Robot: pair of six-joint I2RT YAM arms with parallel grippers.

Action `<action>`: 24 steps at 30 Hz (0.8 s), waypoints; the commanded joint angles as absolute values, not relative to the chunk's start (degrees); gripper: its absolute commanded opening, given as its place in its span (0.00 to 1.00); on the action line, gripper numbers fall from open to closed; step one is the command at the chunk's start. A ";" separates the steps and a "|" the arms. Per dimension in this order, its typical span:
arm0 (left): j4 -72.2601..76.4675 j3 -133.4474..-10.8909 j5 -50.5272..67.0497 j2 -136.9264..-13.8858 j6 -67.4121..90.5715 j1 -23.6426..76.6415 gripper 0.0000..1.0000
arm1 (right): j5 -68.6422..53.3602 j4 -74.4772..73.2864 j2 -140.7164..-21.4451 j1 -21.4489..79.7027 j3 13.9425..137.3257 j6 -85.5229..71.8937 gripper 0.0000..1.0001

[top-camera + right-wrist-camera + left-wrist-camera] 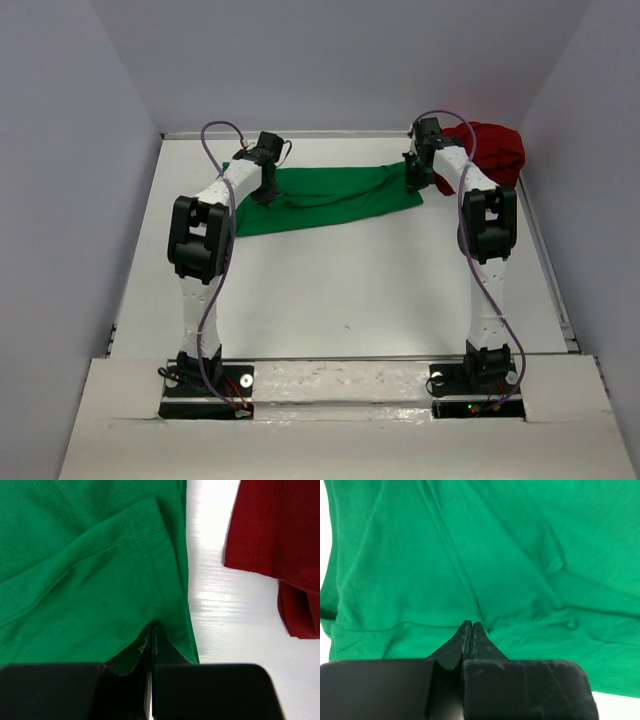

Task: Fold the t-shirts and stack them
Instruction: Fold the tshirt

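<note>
A bright green t-shirt [330,195] lies stretched in a long band across the far part of the white table [340,290]. My left gripper [266,195] is down on its left end. In the left wrist view its jaws [471,624] are shut, pinching a fold of the green cloth [470,555], with creases running out from the tips. My right gripper [412,180] is at the shirt's right end, shut [154,626] on the green cloth [75,580] close to its hemmed edge. The dark red t-shirt [490,150] sits bunched in the far right corner, and its edge [280,530] lies apart from the green one.
White walls close in the table at the back [340,60] and on both sides. A raised rail [545,260] runs along the right edge. A strip of bare table [215,595] separates the two shirts.
</note>
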State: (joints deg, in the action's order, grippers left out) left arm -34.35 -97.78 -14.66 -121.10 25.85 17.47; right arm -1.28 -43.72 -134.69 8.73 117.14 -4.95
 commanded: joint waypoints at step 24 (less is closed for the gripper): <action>-36.39 -80.87 -7.64 -113.39 35.33 16.87 0.00 | 2.02 -42.36 -125.34 11.95 100.39 -10.28 0.00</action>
